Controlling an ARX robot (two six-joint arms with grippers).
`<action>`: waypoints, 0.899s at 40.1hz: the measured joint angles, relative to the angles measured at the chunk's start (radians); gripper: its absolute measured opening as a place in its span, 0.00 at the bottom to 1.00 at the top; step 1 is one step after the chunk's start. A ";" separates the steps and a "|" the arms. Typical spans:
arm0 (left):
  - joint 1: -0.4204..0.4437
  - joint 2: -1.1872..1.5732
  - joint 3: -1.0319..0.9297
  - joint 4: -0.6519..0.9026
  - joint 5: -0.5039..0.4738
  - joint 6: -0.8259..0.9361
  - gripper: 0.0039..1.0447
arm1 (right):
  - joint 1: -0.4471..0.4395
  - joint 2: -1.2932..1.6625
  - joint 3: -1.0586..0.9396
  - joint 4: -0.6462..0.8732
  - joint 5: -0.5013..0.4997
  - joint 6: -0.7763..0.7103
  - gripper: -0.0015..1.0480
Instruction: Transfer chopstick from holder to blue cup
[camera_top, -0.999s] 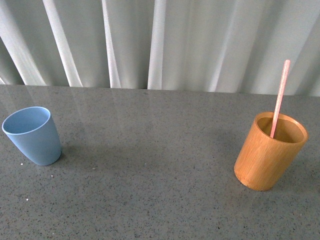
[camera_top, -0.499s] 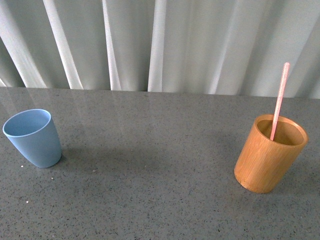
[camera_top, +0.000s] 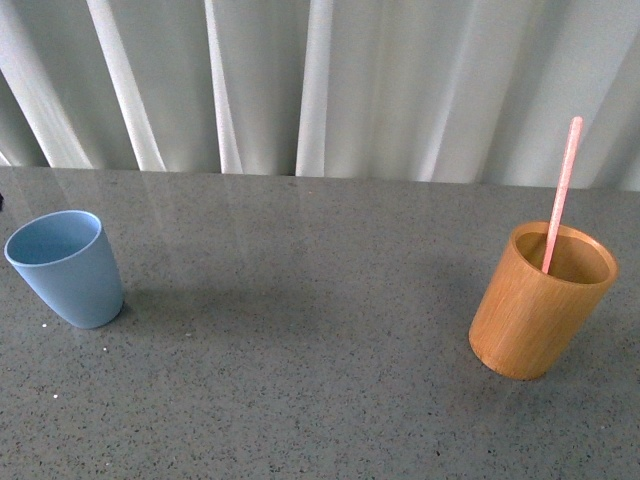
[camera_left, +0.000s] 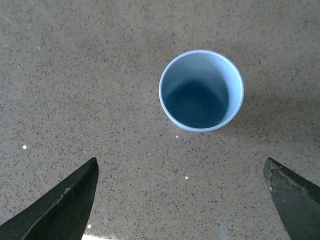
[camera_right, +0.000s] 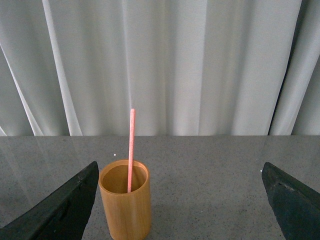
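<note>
The pink chopstick (camera_top: 561, 192) stands in the orange-brown wooden holder (camera_top: 540, 301) at the right of the grey table; both show in the right wrist view, chopstick (camera_right: 131, 149) in holder (camera_right: 125, 198). The light-blue cup (camera_top: 66, 267) stands upright and empty at the left. My left gripper (camera_left: 182, 200) is open, high above the table, with the blue cup (camera_left: 201, 90) seen from above just beyond its fingertips. My right gripper (camera_right: 180, 205) is open and faces the holder from a distance; the holder lies near one finger (camera_right: 60, 210). Only a dark sliver of my left gripper shows in the front view, at the left edge.
A grey speckled tabletop (camera_top: 300, 340) runs between cup and holder. White pleated curtains (camera_top: 320, 80) hang behind the table's far edge.
The front view shifts slightly up and down between frames; cup, holder and chopstick keep their places on the table.
</note>
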 joint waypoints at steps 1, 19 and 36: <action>0.000 0.031 0.014 -0.004 -0.004 0.000 0.94 | 0.000 0.000 0.000 0.000 0.000 0.000 0.90; -0.005 0.274 0.140 0.002 -0.008 -0.053 0.94 | 0.000 0.000 0.000 0.000 0.000 0.000 0.90; 0.033 0.430 0.249 0.010 -0.027 -0.045 0.94 | 0.000 0.000 0.000 0.000 0.000 0.000 0.90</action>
